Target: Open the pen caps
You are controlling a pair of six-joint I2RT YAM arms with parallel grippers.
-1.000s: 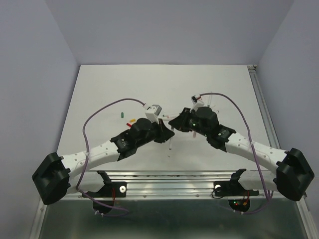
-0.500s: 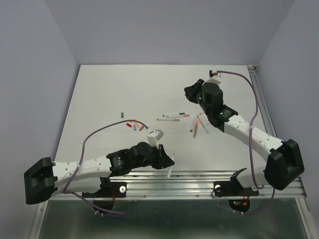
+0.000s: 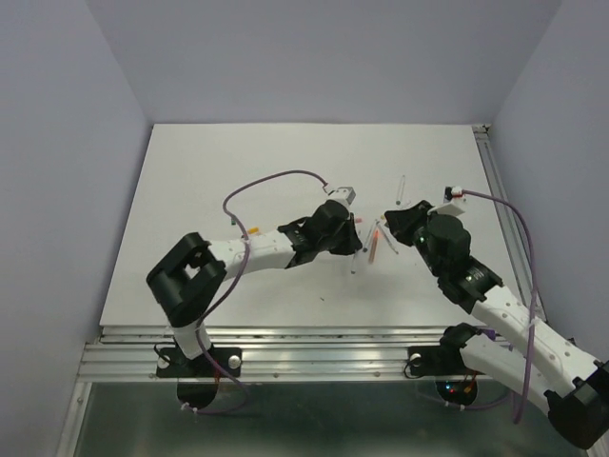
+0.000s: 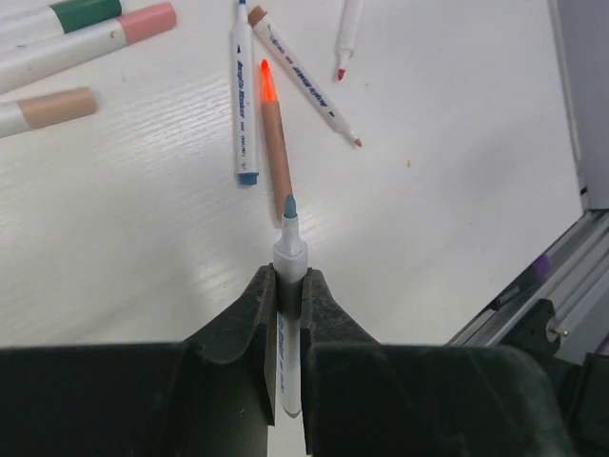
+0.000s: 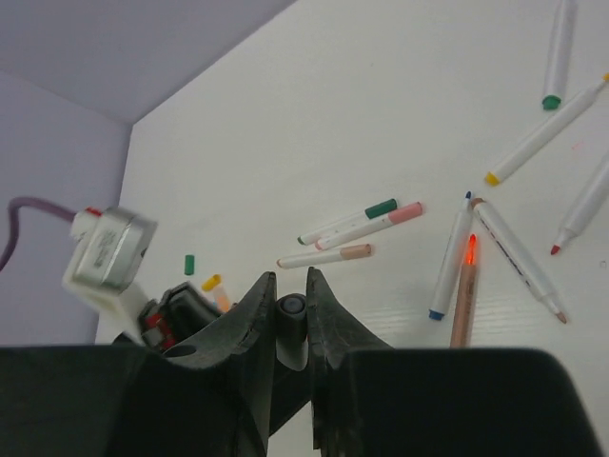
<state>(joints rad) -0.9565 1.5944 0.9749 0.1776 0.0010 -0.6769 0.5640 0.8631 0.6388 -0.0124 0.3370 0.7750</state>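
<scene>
Blue print on two pen barrels (image 4: 242,105), illegible.

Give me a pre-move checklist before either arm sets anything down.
1. Left pincer shut on pen: ok.
2. Held pen uncapped, tip bare: ok.
3. Right pincer shut on cap: ok.
4. Every other pen uncapped: not ok; green cap and pink cap are on their pens.
5. Table free below the held cap: cannot tell.
</scene>
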